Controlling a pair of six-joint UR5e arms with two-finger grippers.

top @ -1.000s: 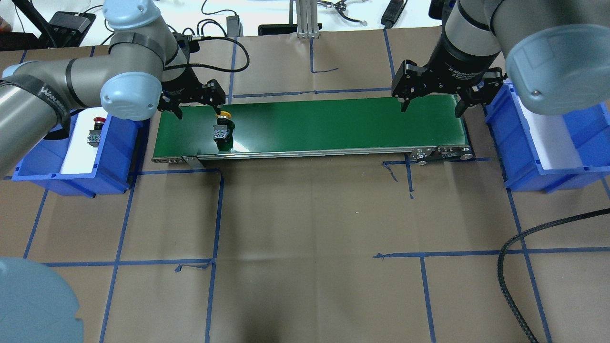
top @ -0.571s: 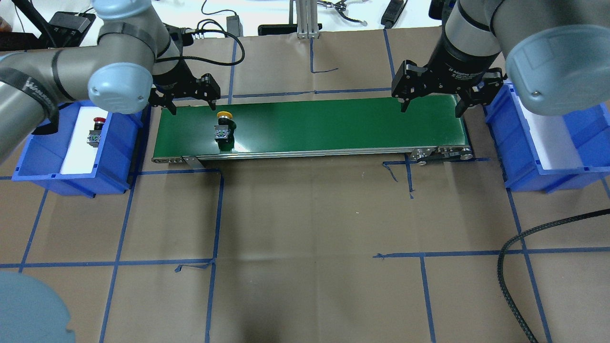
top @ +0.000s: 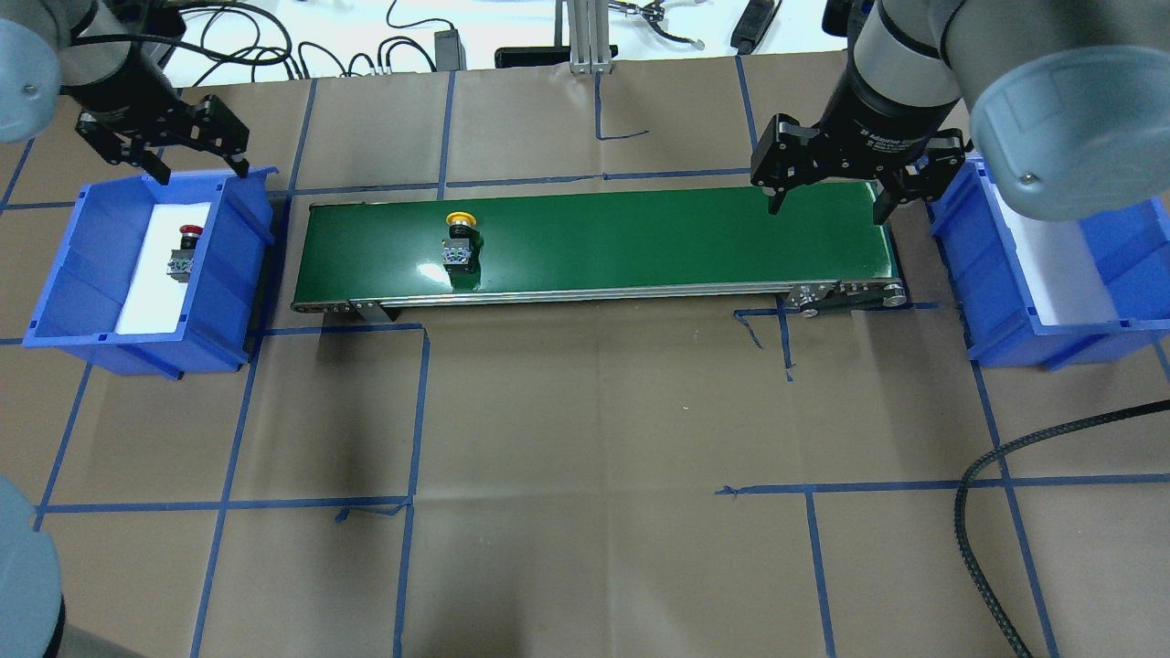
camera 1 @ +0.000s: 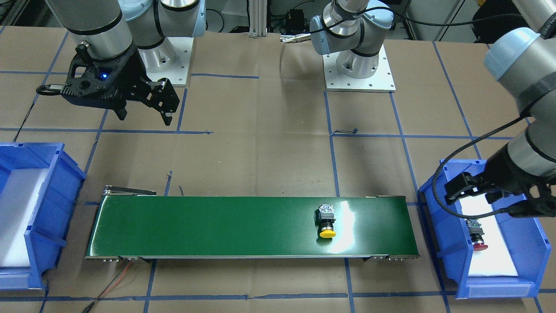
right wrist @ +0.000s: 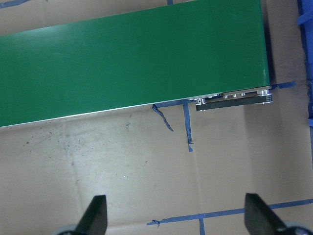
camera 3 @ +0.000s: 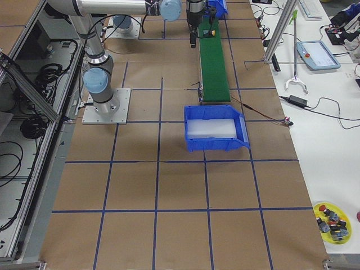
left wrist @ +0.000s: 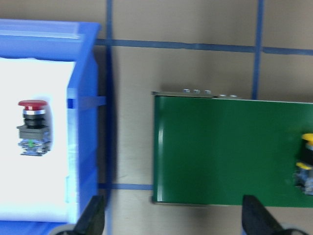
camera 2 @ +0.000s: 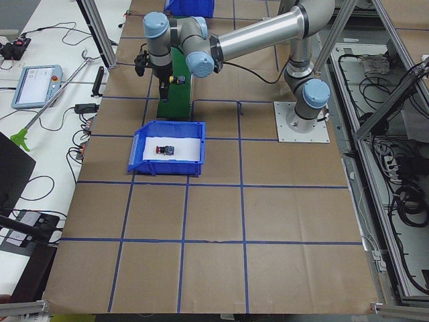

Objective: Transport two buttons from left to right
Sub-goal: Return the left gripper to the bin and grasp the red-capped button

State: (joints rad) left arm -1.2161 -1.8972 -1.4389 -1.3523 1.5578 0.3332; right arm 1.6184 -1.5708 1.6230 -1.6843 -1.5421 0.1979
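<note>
The yellow-capped button (top: 459,242) lies on the green conveyor belt (top: 640,238) near its left end; it also shows in the front view (camera 1: 326,221). The red-capped button (top: 185,251) lies on white foam in the left blue bin (top: 228,274), and shows in the left wrist view (left wrist: 32,127). My left gripper (top: 199,169) hovers open and empty over the belt's left end. My right gripper (top: 827,208) hangs open and empty over the table in front of the belt's right part. The right blue bin (top: 955,260) holds only white foam.
A black braided cable (top: 987,512) curls across the table's front right. Blue tape lines grid the brown table cover. Cables and an aluminium post (top: 585,37) stand beyond the table's far edge.
My left gripper has moved left from near the yellow button to the belt's left end. The yellow button has shifted a little rightward on the belt. The right arm has not moved.
</note>
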